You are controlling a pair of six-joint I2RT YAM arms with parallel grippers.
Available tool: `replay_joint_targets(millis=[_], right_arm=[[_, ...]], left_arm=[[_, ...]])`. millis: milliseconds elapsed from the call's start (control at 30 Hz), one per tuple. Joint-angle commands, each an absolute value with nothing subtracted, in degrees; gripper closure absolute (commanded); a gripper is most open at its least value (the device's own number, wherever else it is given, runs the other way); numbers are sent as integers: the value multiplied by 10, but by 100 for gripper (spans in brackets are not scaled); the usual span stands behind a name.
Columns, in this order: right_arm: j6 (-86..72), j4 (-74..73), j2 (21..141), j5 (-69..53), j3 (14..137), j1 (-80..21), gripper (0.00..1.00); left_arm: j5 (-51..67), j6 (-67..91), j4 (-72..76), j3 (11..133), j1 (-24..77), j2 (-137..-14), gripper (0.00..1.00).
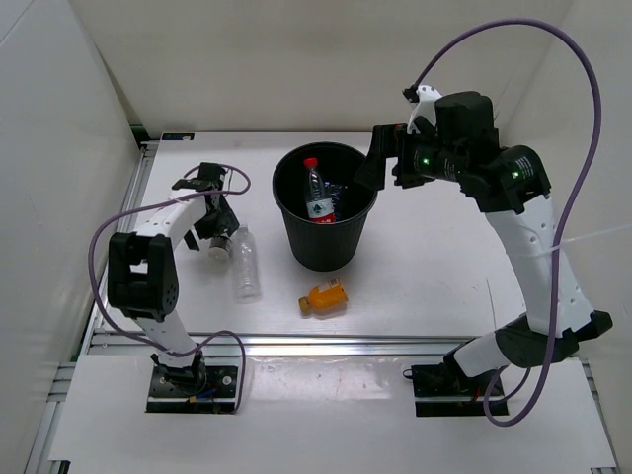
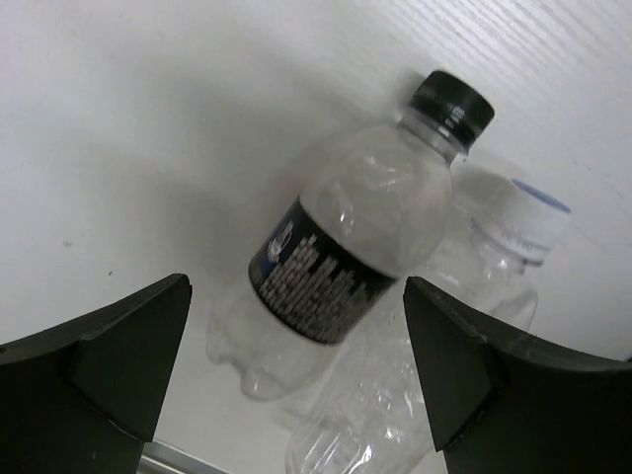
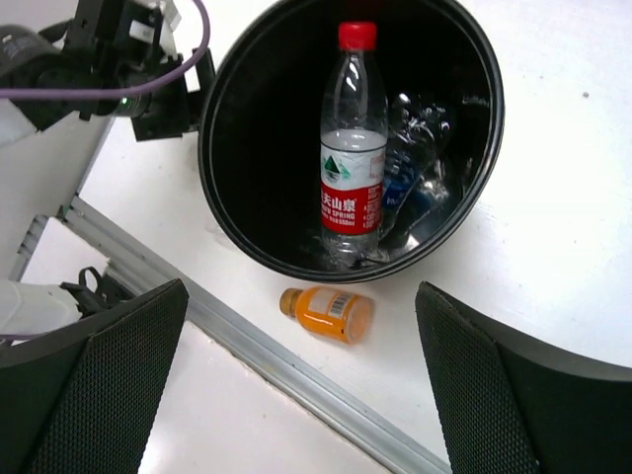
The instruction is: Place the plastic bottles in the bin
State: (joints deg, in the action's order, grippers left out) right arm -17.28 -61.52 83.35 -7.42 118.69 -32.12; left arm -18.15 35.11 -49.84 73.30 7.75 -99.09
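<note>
The black bin (image 1: 326, 247) stands mid-table. Inside it stand the red-cap, red-label bottle (image 1: 316, 193) and the blue-label bottle (image 1: 337, 200); both show in the right wrist view, red-cap (image 3: 351, 148) and blue-label (image 3: 410, 188). The orange bottle (image 1: 324, 297) lies in front of the bin. The black-cap bottle (image 2: 346, 262) and the clear white-cap bottle (image 2: 494, 267) lie side by side at the left. My left gripper (image 2: 296, 316) is open just above the black-cap bottle, its fingers on either side. My right gripper (image 1: 380, 163) hangs open and empty over the bin's right rim.
A metal rail (image 1: 346, 344) runs along the table's near edge. White walls close in the left side and the back. The left arm (image 3: 118, 59) shows beside the bin (image 3: 222, 197) in the right wrist view. The orange bottle (image 3: 326, 313) lies between bin and rail.
</note>
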Motion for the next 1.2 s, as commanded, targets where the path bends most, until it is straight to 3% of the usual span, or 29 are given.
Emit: replay_joint_targets(millis=[0, 133, 333, 467, 567, 600, 733, 900, 1067, 1133, 1167], right_arm=[[-156, -627, 833, -75, 1191, -323, 0], [-151, -627, 828, -63, 1196, -323, 0], [-151, -627, 833, -58, 1196, -323, 0], [-151, -627, 838, -58, 1196, -323, 0], [-151, -627, 838, -58, 1196, -323, 0], [-156, -627, 844, -58, 1191, -323, 0], [-162, -621, 849, -63, 1180, -323, 0], [-167, -621, 860, -64, 1179, -323, 0], [-172, -621, 866, -31, 1190, -323, 0], [-172, -621, 866, -8, 1190, -323, 0], [-172, -621, 860, 1, 1190, -323, 0]], left_arm=[[-207, 330, -479, 762, 74, -1014, 0], [-177, 330, -468, 767, 69, -1053, 6], [-151, 336, -471, 756, 51, -1054, 41], [-179, 388, -524, 783, 51, -994, 54], [-193, 408, -592, 879, 51, -962, 63], [-199, 417, -624, 977, 58, -962, 63], [-175, 436, -677, 1172, 85, -961, 63], [-76, 420, -520, 1129, 193, -897, 62], [-59, 377, -504, 1123, 303, -935, 60], [-59, 357, -504, 1146, 342, -952, 53], [-59, 346, -504, 1156, 351, -960, 45]])
